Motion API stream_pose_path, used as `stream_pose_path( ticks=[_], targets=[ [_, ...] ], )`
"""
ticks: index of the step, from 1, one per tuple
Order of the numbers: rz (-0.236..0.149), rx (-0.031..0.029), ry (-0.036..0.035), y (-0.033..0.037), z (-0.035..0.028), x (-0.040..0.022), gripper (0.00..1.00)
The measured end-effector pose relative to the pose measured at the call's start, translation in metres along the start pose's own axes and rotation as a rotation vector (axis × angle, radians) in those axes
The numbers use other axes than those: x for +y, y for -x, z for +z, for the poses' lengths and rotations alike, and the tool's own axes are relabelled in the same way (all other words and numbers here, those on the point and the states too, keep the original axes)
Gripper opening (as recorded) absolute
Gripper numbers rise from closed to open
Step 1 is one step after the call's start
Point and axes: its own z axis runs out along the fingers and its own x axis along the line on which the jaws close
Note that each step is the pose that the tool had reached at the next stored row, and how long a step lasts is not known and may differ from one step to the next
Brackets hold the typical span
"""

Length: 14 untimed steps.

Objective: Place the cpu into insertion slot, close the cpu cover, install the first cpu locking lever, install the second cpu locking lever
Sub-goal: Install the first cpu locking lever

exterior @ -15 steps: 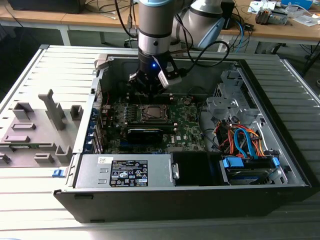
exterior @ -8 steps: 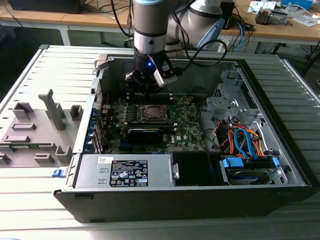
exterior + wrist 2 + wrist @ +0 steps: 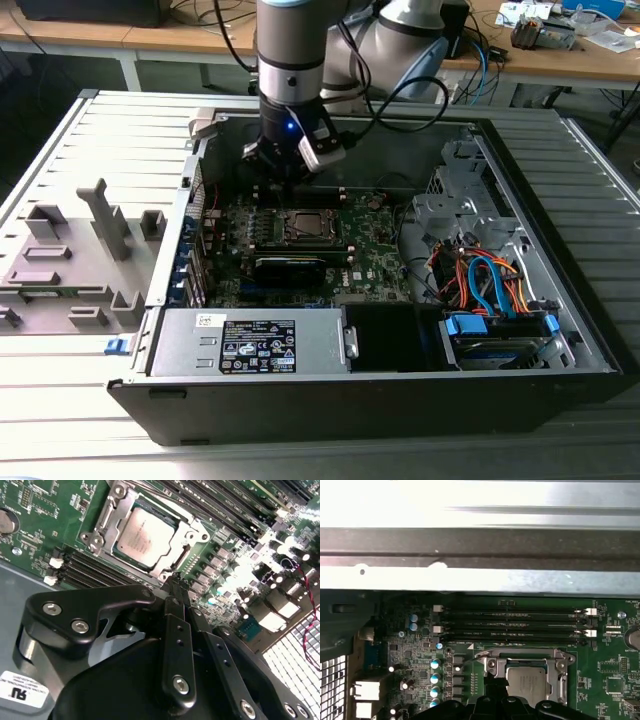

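Note:
The cpu (image 3: 145, 535), a pale silvery square, lies flat in the insertion slot (image 3: 123, 553) on the green board. The cpu cover (image 3: 111, 517) is down around it, and the chip's top shows through the cover's window. My gripper (image 3: 175, 582) hangs just beside one corner of the socket with its black fingers (image 3: 178, 630) pressed together and nothing between them. In the first wrist view the cpu (image 3: 527, 684) and its metal frame (image 3: 520, 655) sit just past the fingertips (image 3: 495, 686). In the exterior view the gripper (image 3: 290, 188) hovers above the board just behind the socket (image 3: 308, 226).
Black memory slots (image 3: 515, 622) run along one side of the socket. The case's metal wall (image 3: 480, 555) stands close behind them. A power supply (image 3: 250, 345) and a drive bay with coloured cables (image 3: 490, 290) fill the case's front and the exterior view's right. A grey fixture (image 3: 70, 260) lies outside the case.

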Motion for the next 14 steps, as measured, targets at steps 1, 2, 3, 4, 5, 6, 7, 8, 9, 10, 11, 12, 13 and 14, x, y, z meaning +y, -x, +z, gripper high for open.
stream_pose_path(
  ticks=[1, 2, 3, 4, 5, 6, 7, 8, 9, 10, 11, 12, 13, 14],
  targets=[
    [0.0, -0.0003, 0.0, -0.0011, -0.0006, 0.0004, 0.11],
    [0.0, -0.0006, -0.0001, -0.0021, -0.0013, 0.0007, 0.11],
    [0.0, -0.001, 0.0001, -0.0034, -0.0021, 0.0011, 0.11],
    [0.0, -0.0015, 0.0001, -0.0049, -0.0029, 0.0016, 0.11],
    [0.0, -0.0021, 0.0, -0.0069, -0.0038, 0.0023, 0.11],
    [0.0, -0.0025, 0.0, -0.0079, -0.0043, 0.0026, 0.11],
    [0.0, -0.0028, 0.0, -0.009, -0.0047, 0.0029, 0.11],
    [0.0, -0.0032, 0.0001, -0.0099, -0.0049, 0.003, 0.11],
    [0.0, -0.0034, 0.0, -0.0109, -0.0051, 0.0032, 0.11],
    [0.0, -0.0035, -0.0001, -0.0119, -0.0053, 0.0033, 0.11],
    [0.0, -0.0037, -0.0001, -0.0131, -0.0055, 0.0034, 0.11],
    [0.0, -0.0039, -0.0001, -0.0144, -0.0057, 0.0035, 0.11],
    [0.0, -0.0042, -0.0001, -0.016, -0.0059, 0.0037, 0.11],
    [0.0, -0.0048, 0.0, -0.0187, -0.0061, 0.0038, 0.11]
  ],
)
